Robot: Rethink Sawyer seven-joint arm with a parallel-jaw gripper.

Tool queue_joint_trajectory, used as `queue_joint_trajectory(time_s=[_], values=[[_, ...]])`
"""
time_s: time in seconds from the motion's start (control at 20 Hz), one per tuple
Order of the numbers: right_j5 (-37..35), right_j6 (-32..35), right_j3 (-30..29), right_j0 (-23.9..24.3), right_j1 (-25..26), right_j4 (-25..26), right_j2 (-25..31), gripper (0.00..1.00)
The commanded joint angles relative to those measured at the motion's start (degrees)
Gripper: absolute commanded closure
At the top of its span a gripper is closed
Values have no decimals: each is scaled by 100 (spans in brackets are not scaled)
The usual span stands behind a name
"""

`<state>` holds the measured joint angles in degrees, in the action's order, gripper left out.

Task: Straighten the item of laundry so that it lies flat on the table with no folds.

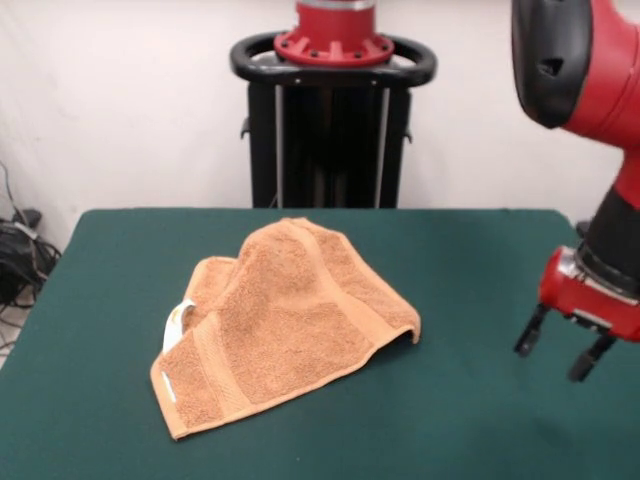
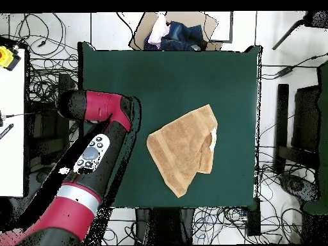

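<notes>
While the towel (image 1: 285, 325) lies folded mid-table (image 1: 470, 420), the hand (image 1: 562, 345) hangs well apart, fingers spread, empty.

Robotics lab — pedestal (image 1: 330, 110), floor cables (image 2: 45, 32)

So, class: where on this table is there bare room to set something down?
Bare felt of the table lies between the towel and the end effector, and along the far edge behind the towel. The end effector crowds the front view's right side.

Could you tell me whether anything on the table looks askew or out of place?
Yes: the towel lies skewed on the table, folded over itself with a raised hump, its white label poking out. The open gripper hovers apart from it.
</notes>
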<state>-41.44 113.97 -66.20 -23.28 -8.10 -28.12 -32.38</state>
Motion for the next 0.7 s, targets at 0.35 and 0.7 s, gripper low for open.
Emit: queue_joint_trajectory(time_s=[0.35, 0.7], values=[[-380, 1811, -536, -300, 1115, 524, -627, 0], [-626, 1869, -498, -393, 1334, 604, -1047, 0]])
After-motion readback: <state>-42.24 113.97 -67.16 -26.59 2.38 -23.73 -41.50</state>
